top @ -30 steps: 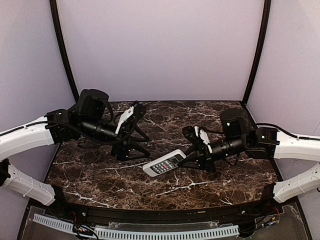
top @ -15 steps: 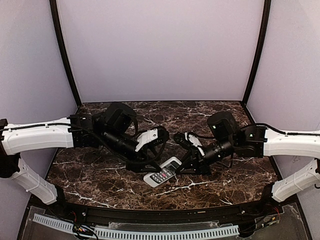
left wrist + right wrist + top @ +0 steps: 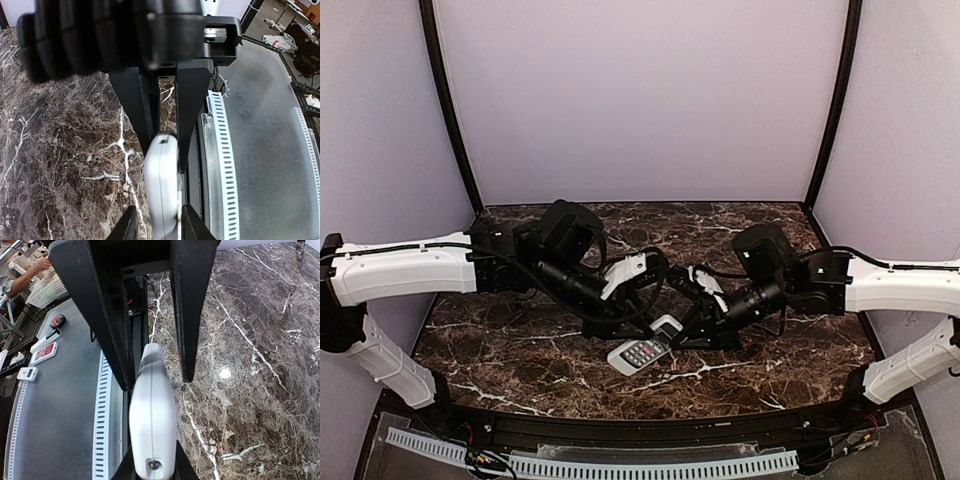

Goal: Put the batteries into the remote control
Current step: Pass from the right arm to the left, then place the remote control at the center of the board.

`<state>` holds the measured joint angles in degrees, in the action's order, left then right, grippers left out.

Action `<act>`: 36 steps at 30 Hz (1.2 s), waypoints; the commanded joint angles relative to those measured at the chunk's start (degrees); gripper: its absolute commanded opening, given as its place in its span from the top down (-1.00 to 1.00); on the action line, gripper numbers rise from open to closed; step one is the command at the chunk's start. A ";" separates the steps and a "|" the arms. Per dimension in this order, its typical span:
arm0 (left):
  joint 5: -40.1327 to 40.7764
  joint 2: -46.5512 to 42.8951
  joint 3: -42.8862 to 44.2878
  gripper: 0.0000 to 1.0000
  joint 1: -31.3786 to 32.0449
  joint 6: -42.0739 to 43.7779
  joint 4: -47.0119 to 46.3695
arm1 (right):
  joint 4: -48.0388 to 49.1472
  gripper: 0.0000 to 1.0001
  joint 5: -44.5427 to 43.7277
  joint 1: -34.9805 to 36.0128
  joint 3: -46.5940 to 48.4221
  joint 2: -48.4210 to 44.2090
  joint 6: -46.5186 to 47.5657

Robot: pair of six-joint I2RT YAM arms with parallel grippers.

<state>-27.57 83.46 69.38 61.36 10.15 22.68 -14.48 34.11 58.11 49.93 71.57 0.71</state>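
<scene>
- Left pincer (image 3: 165, 157), seen from its own wrist, stood narrowing around one long edge of the remote control (image 3: 162, 190) near its screen end, with a finger beside each broad face, not yet closed on it. The handset hung down from the right pincer (image 3: 159, 207), which pinched the same end.
- Only the edge sat between the left tips, so the purchase looked likely to be shallow. The smooth white casing could slide out or swing if the other grip eased off first.
- From the right wrist, the right pincer was drawn almost shut on the handset's near end. Both fingers pressed on it, an even hold that might still let it twist.
- Two grips on one stiff thing could fight each other. Any mismatch would likely wrench it loose onto the marble table (image 3: 260, 340) below the tips.
- From above, the remote hung tilted and buttons-up between the two pincers. Whether its low end touched the table could not be told.
- No batteries showed in any view. The back would need turning up, which was another chance of a drop.
</scene>
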 commanded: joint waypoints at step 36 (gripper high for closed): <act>-0.49 8.88 -15.01 0.99 -17.37 -46.00 -32.76 | 2.49 -0.62 -5.68 -13.09 -4.86 -10.73 -8.73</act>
<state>-29.15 87.81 54.13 45.39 -26.24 -5.30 -14.48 28.60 45.87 46.57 60.29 -5.80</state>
